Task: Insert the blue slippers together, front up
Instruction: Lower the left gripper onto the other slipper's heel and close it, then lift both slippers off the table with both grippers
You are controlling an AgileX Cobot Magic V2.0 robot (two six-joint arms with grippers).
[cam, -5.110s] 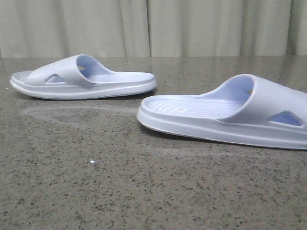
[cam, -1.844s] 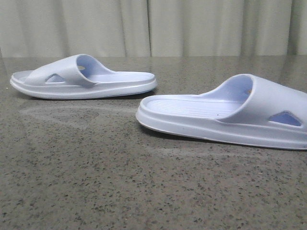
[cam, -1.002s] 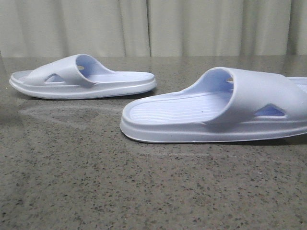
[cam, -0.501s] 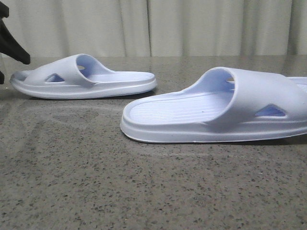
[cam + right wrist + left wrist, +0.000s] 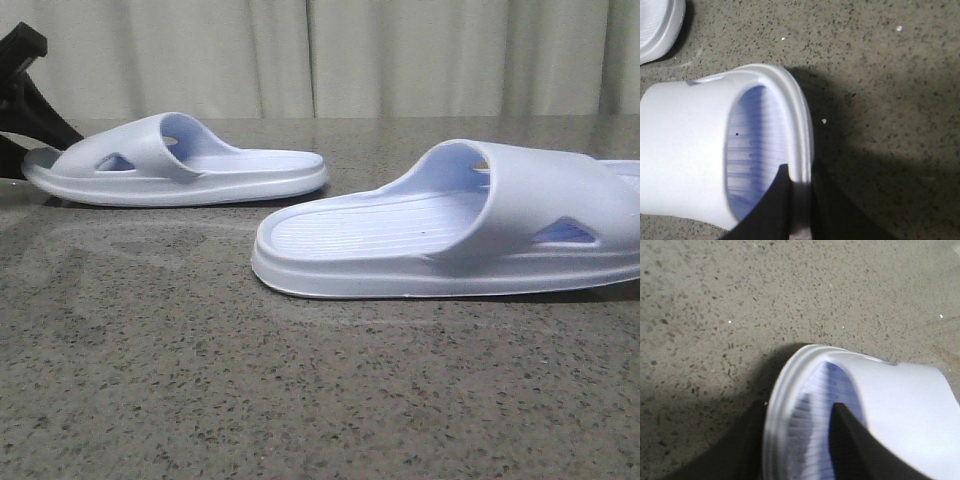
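Two pale lavender-blue slippers lie sole-down on the table. The left slipper lies farther back at the left. My left gripper is at its toe end. In the left wrist view this gripper is open and straddles the slipper's toe rim, one finger over the ribbed footbed and one outside the sole. The right slipper lies nearer and runs off the right edge. My right gripper is shut on this slipper's rim, one finger inside and one outside; it is out of the front view.
The slippers lie on a grey speckled stone table. A pale curtain hangs behind its far edge. The other slipper's edge shows in a corner of the right wrist view.
My left gripper has come in from the left and lower onto the left slipper's toe. The right slipper, shifted left and turned earlier, has stayed still for the last second.
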